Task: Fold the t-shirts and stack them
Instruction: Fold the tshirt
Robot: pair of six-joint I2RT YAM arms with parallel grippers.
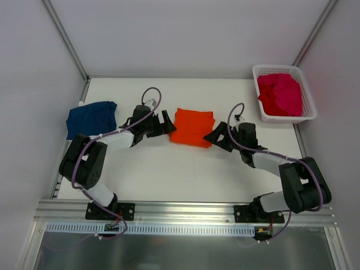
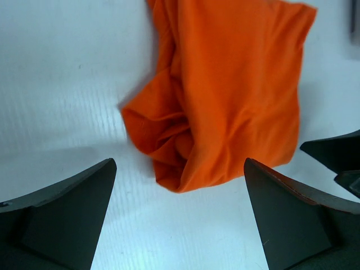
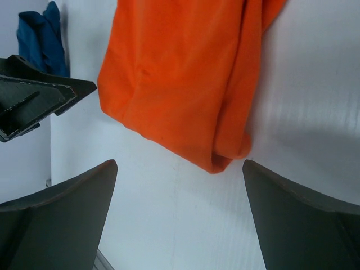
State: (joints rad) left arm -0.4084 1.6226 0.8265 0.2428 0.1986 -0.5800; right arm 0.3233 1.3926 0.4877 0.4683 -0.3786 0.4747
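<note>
A folded bright orange t-shirt (image 1: 192, 127) lies in the middle of the white table. It fills the top of the left wrist view (image 2: 225, 95) and of the right wrist view (image 3: 180, 79). My left gripper (image 1: 167, 124) is open and empty just left of it, its fingertips apart from the cloth. My right gripper (image 1: 216, 136) is open and empty at its right front corner. A folded navy blue t-shirt (image 1: 91, 118) lies at the far left. Magenta-pink t-shirts (image 1: 279, 94) are heaped in the basket.
The white lattice basket (image 1: 308, 112) stands at the back right corner of the table. Grey walls enclose the table on three sides. The left gripper's finger (image 3: 39, 98) shows in the right wrist view, with the navy t-shirt (image 3: 39, 39) behind it.
</note>
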